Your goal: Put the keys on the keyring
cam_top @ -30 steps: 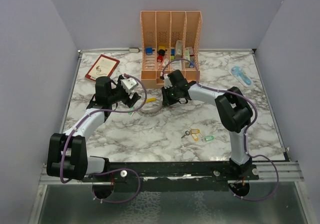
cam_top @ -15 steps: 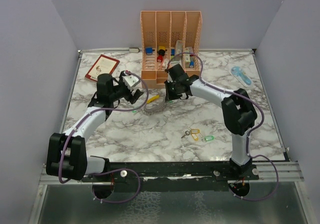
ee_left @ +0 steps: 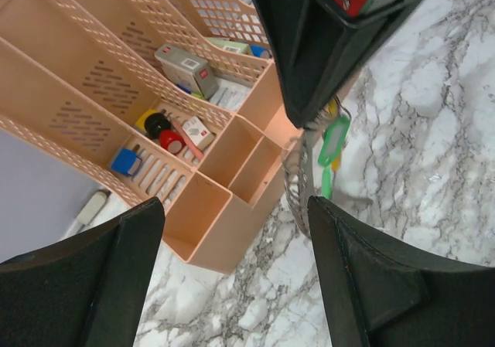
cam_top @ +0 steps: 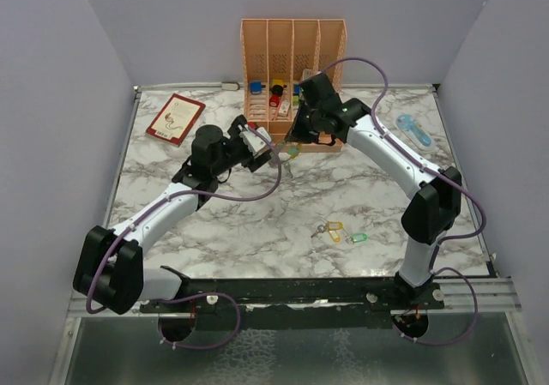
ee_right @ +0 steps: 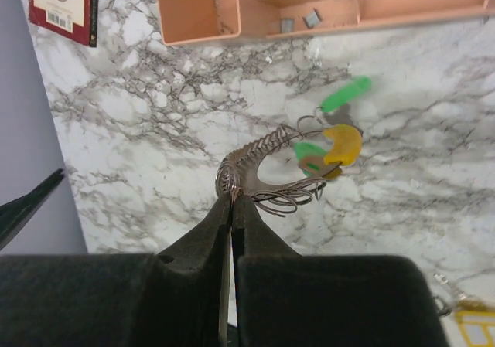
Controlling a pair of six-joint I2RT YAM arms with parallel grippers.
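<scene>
My right gripper point(ee_right: 232, 193) is shut on the keyring point(ee_right: 259, 155), a coiled silver wire loop lifted off the table. Keys with green and yellow heads point(ee_right: 332, 147) hang on the ring's far side, and one green key point(ee_right: 346, 93) sticks out beyond them. From above, the right gripper point(cam_top: 297, 138) hangs just in front of the organizer with the keys point(cam_top: 292, 153) dangling under it. My left gripper point(cam_top: 260, 141) is open just left of the ring. Its wrist view shows the ring point(ee_left: 300, 178) and a green key point(ee_left: 334, 141) past its right finger point(ee_left: 387, 285). Three more keys point(cam_top: 333, 230) lie loose at the front right.
An orange slotted organizer point(cam_top: 292, 51) with small blocks and boxes stands at the back middle, close behind both grippers. A red book point(cam_top: 175, 117) lies at the back left. A pale blue object point(cam_top: 412, 129) lies at the back right.
The right gripper closed on the keyring and lifted it nearly straight up. The left gripper moved to the right, still open.
</scene>
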